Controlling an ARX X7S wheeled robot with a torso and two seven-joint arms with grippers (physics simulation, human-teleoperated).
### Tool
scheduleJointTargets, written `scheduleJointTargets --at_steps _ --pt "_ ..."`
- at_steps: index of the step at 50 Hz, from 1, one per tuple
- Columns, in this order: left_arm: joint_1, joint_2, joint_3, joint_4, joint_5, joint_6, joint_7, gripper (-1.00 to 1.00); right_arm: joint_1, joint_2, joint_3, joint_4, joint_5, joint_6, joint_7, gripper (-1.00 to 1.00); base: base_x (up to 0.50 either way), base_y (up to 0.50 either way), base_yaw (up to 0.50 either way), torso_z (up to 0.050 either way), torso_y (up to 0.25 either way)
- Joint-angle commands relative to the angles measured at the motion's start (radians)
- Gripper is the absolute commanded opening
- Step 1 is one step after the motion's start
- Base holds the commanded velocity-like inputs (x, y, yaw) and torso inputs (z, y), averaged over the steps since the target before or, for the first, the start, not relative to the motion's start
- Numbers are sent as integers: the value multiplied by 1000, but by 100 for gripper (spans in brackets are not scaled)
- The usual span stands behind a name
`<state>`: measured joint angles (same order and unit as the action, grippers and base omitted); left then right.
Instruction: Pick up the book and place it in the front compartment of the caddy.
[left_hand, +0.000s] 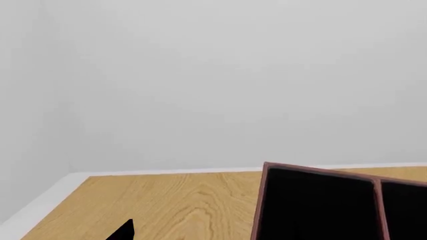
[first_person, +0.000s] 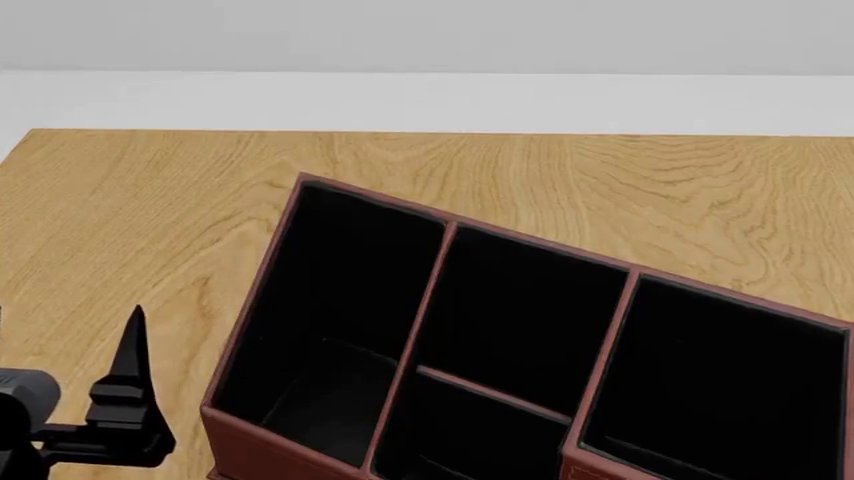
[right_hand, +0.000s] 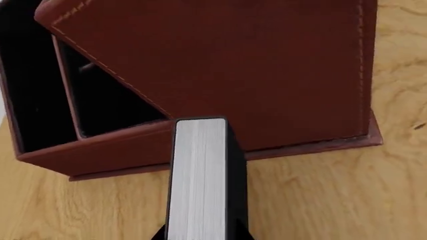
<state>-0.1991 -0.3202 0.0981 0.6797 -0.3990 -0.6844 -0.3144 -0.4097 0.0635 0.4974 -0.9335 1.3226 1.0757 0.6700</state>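
Note:
My right gripper (right_hand: 200, 236) is shut on the book (right_hand: 199, 180), which shows only in the right wrist view: pale grey page edge, black cover, standing on edge. The book is just outside the caddy's red-brown outer wall (right_hand: 220, 65) and apart from it. In the head view the caddy (first_person: 427, 300) sits slanted on the table, with four black cells. The front compartment (first_person: 527, 310) is the middle cell on the near side of the short cross divider (first_person: 487, 392). My left gripper (first_person: 127, 400) is open and empty, left of the caddy; one fingertip (left_hand: 125, 231) shows in the left wrist view.
The wooden table (first_person: 160, 220) stretches left of and behind the caddy, up to a white wall (first_person: 427, 100). Long undivided cells lie at the caddy's left (first_person: 334, 300) and right (first_person: 727, 380). The caddy's corner (left_hand: 320, 200) shows in the left wrist view.

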Motion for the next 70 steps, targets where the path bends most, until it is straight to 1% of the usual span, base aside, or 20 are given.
scheduleJointTargets --at_steps 1,13,17,21,25,27,30,36,38,39,43,45,52,53,54,55,58,66,68,70 --pt "0 -3 -3 11 -8 -1 -5 100 -122 18 -145 38 31 83 129 -100 0 0 4 -11 0" --pt "-6 -5 3 35 -19 -17 -17 100 -34 157 -210 -86 257 149 404 -100 0 2 2 -2 0" --pt "-10 -8 1 46 -24 -28 -22 100 53 230 -288 -110 385 169 567 -100 0 0 1 -2 0" --pt "-10 -8 2 54 -27 -31 -25 100 121 263 -352 -111 507 168 689 -100 0 1 0 0 0" --pt "-11 -8 5 59 -30 -35 -29 100 280 326 -501 -113 679 139 899 -100 0 0 1 0 0" --pt "-16 -8 8 65 -33 -42 -31 100 337 387 -591 -113 670 86 900 -100 0 0 0 0 0" --pt "-21 -9 7 68 -37 -47 -33 100 400 447 -662 -114 665 18 901 -100 0 0 0 0 0" --pt "-27 -9 13 71 -39 -51 -36 100 677 611 -925 -114 674 -178 901 -100 0 0 0 0 0" --pt "-31 -10 10 73 -43 -56 -38 100 734 630 -963 -114 685 -219 901 -100 0 0 0 0 0" --pt "-34 -10 7 75 -47 -60 -39 100 794 652 -1041 -114 688 -240 901 -100 0 3 0 0 0" --pt "-35 -13 8 74 -46 -59 -41 100 965 711 -1153 -114 716 -337 901 -100 0 0 1 0 0" --pt "-35 -14 8 73 -46 -58 -42 100 1035 730 -1197 -114 745 -372 901 -100 0 0 0 0 0" --pt "-35 -16 9 73 -48 -57 -44 100 1046 732 -1211 -114 743 -382 901 -100 0 0 0 0 0" --pt "-36 -16 10 71 -48 -56 -44 100 1081 748 -1228 -114 756 -393 901 -100 0 0 0 0 0" --pt "-35 -16 12 70 -47 -54 -44 100 1176 764 -1299 -114 795 -405 901 -100 0 0 0 0 0" --pt "-30 -16 15 72 -45 -51 -44 100 1326 800 -1404 -114 885 -425 901 -100 0 0 0 0 0" --pt "-30 -18 15 73 -46 -51 -45 100 1518 785 -1535 -114 964 -442 901 -100 0 1 0 0 0" --pt "-25 -19 22 72 -44 -45 -48 100 1717 806 -1608 -114 1070 -481 900 -100 0 0 0 0 0" --pt "-24 -19 23 72 -45 -44 -48 100 1742 801 -1617 -114 1088 -482 900 -100 0 0 0 0 5" --pt "-25 -19 24 73 -46 -45 -50 100 1821 785 -1655 -114 1140 -479 900 -100 0 1 0 0 0"
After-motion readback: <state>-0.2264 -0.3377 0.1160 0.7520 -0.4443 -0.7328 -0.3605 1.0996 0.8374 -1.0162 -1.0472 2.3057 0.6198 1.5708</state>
